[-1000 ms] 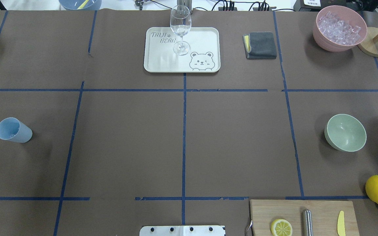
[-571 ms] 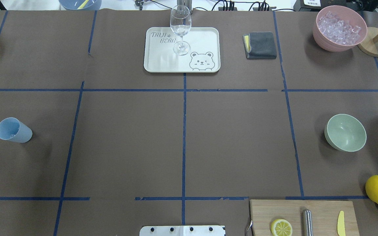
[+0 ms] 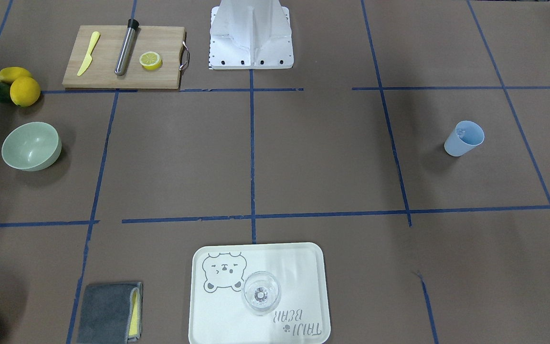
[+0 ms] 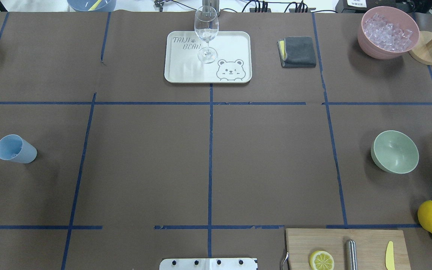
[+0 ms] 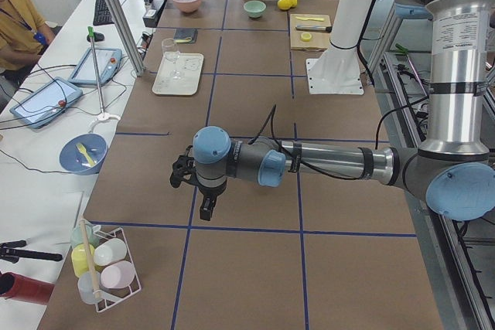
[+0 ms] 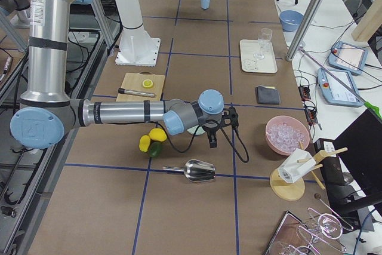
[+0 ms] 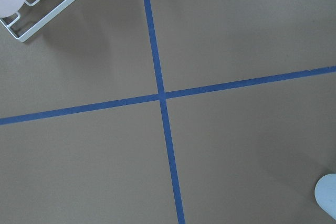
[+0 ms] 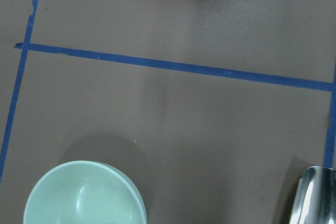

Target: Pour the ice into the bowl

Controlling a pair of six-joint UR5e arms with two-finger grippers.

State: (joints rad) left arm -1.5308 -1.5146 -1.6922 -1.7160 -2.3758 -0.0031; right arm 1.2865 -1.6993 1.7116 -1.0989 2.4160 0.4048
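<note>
The right gripper [image 6: 212, 140] hangs just beside the round pale mint-green bowl [image 4: 395, 151], touching nothing, its opening impossible to tell; the left gripper [image 5: 206, 208] likewise, far from the bowl; clear ice [image 3: 461, 131] sits in the pale blue cup [image 3: 464, 138], across the desk [image 4: 208, 157] from the bowl; the right gripper has newly edged into the overhead view near the bowl.
</note>
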